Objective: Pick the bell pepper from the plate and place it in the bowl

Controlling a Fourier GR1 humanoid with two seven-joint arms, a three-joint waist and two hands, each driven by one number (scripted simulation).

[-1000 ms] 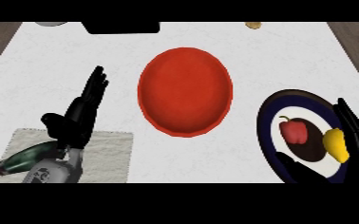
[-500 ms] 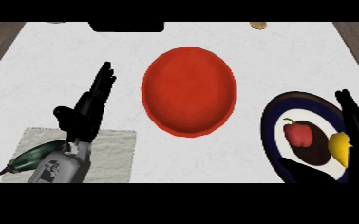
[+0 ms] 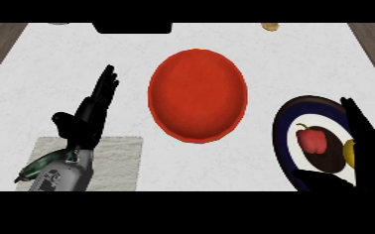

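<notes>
Red bell pepper [image 3: 313,140] lies on the dark-rimmed plate [image 3: 287,124], right of the red bowl [image 3: 197,95]. Right hand [image 3: 362,124] hovers at the plate's right edge, fingers spread either side of a yellow item. Left hand [image 3: 89,114] rests flat, fingers straight together, above the tabletop [image 3: 73,59].

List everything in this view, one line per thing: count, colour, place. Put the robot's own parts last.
bowl: one, red, middle of the counter, nothing in it.
plate: one, dark blue rim with white ring and dark centre, right side of the counter.
bell pepper: one, red with a green stem, on the plate.
yellow item: one, yellow, on the plate at the right, partly hidden; cannot tell what it is.
cloth mat: one, pale grey, lower left.
black object: one, black, top edge, left of centre.
small tan item: one, tan, top edge, right.
counter: one, white.
left hand: one, black, left side, fingers straight.
right hand: one, black, over the plate's right and lower edge, open around the yellow item.
</notes>
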